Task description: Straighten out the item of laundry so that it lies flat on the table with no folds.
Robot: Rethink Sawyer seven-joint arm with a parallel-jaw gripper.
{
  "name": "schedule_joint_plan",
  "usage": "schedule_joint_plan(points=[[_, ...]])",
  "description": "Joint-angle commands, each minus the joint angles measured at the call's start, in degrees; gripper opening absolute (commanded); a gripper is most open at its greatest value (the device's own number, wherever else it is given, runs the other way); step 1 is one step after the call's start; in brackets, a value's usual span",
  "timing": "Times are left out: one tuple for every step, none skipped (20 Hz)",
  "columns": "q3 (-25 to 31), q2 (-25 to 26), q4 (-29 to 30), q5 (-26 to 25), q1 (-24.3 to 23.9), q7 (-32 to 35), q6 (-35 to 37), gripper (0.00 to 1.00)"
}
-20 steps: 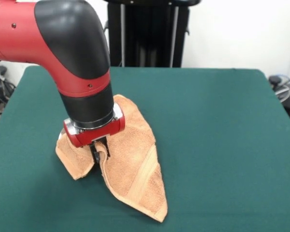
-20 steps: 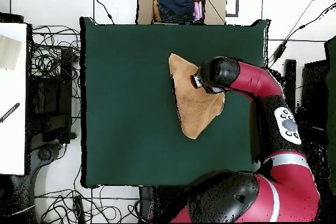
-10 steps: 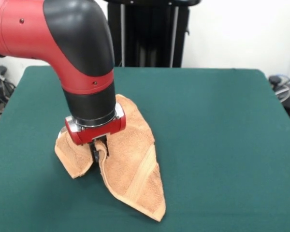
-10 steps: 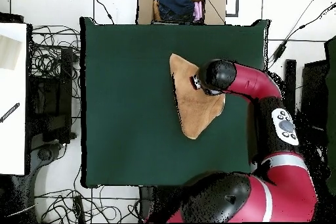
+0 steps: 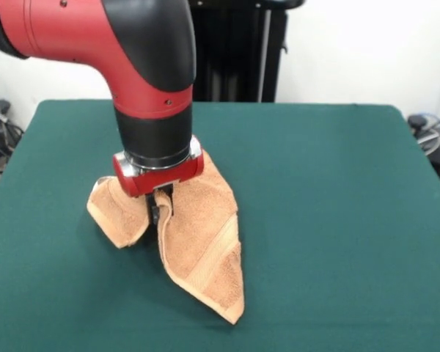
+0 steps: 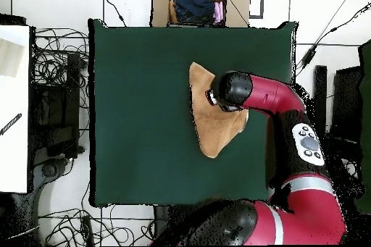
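The peach-orange towel (image 5: 202, 246) lies folded into a long pointed shape on the green table (image 5: 337, 220), with a woven band running across its lower part. My gripper (image 5: 160, 211) is shut on a fold of the towel near its middle and holds that fold lifted off the cloth; a flap hangs at the left of it in the front view. In the overhead view the towel (image 6: 208, 124) lies right of the table's (image 6: 145, 114) middle, with the arm's wrist (image 6: 224, 92) over it and the fingers hidden. A white label shows at the flap's edge.
A cardboard box (image 6: 199, 3) with dark clothes stands beyond the table's far edge in the overhead view. Cables lie on the floor at the left (image 6: 61, 63). A black stand (image 5: 227, 51) rises behind the table in the front view.
The arm has shifted to the right in the front view and risen a little, pulling the pinched fold with it. The towel's pointed end has drawn in slightly.
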Motion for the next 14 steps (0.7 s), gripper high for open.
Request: schedule_joint_plan(points=[[-2.2,-1.3,6.9,2.2,1.3,16.6,-1.1,0.0],[-2.3,-1.3,7.1,2.3,1.4,16.6,-1.3,0.0],[-2.4,-1.3,7.4,2.5,1.3,16.5,-1.4,0.0],[-2.5,-1.3,7.5,2.7,1.4,16.4,-1.5,0.0],[-2.6,-1.2,7.6,2.8,1.4,16.4,-1.7,0.0],[-2.7,-1.2,7.7,2.9,1.5,16.3,-1.8,0.0],[-2.8,-1.2,7.8,2.9,1.5,16.2,-2.0,0.0],[-3.0,-1.1,7.9,3.1,1.5,16.1,-2.2,0.0],[-3.0,-1.0,8.0,3.2,1.5,16.0,-2.3,0.0],[-3.2,-1.1,8.2,3.2,1.6,16.1,-2.4,0.0],[-3.3,-1.3,8.5,3.2,1.6,16.2,-2.7,0.0],[-3.4,-1.4,8.9,3.3,1.6,16.2,-2.9,0.0],[-3.4,-1.4,9.1,3.3,1.6,16.2,-3.0,0.0],[-3.4,-1.5,9.5,3.3,1.5,16.2,-3.4,0.0]])
